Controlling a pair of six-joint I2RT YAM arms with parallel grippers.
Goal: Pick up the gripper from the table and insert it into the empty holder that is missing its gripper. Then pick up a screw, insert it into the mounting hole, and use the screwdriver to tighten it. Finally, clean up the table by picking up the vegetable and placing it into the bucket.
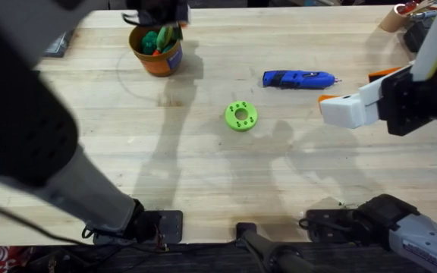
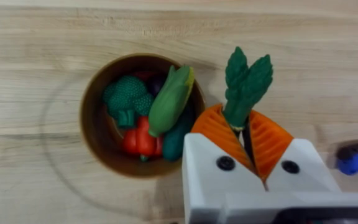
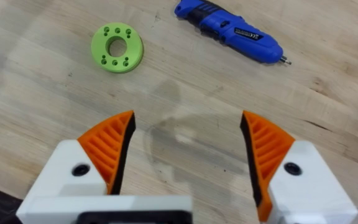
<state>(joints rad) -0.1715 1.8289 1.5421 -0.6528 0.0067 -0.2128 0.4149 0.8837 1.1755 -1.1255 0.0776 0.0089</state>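
Orange bucket (image 1: 156,51) stands near the table's (image 1: 203,167) far-left edge; the left gripper (image 2: 246,140) beside it pinches a green vegetable (image 2: 246,84); blue screwdriver (image 1: 298,79) and green disc (image 1: 240,116) lie mid-table with bare wood around; right gripper (image 3: 185,146) hangs wide open, holding nothing.

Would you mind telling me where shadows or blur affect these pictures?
Overhead: the left arm looms large, dark and blurred; soft shadows cross the table below the green disc. Right wrist: faint shadow on the wood between the open fingers. Left wrist: the bucket interior is dim, the screwdriver blurred.
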